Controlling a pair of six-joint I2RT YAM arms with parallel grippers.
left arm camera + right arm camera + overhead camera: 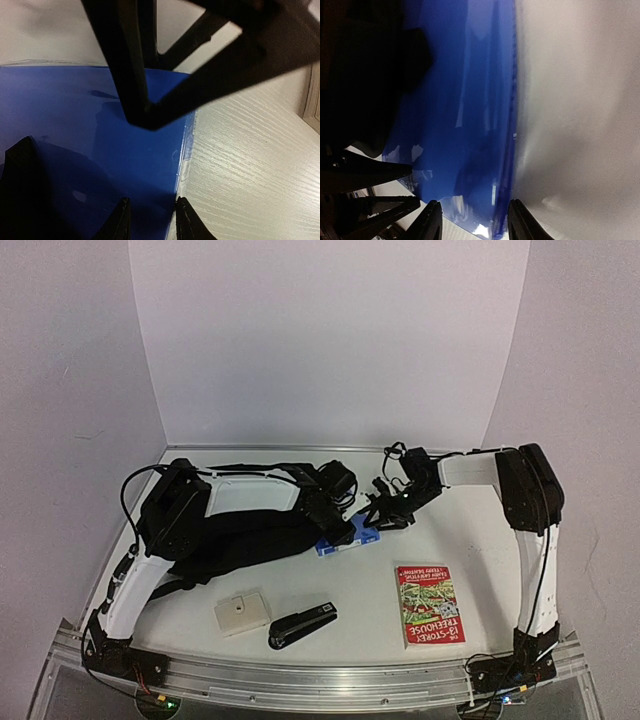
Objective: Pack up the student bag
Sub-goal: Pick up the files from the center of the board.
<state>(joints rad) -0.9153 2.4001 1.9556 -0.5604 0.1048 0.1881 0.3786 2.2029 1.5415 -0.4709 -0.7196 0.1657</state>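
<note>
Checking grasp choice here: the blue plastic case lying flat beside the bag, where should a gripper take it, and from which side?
Probably by the edge of the blue plastic case that faces away from the student bag, coming from the table side. It lies flat and thin, and the bag crowds its other side, so that edge looks freest.

I'm working in a robot lab cell, not a lived-in room. The left arm (250,495) and right arm (535,540) are bolted to an aluminium rail (330,680) along the near edge of a white wood-grain table (460,540). Plain white panels (330,340) box it in. The student bag (250,540), a book (430,603) and a stapler (302,624) lie there like props.
</note>
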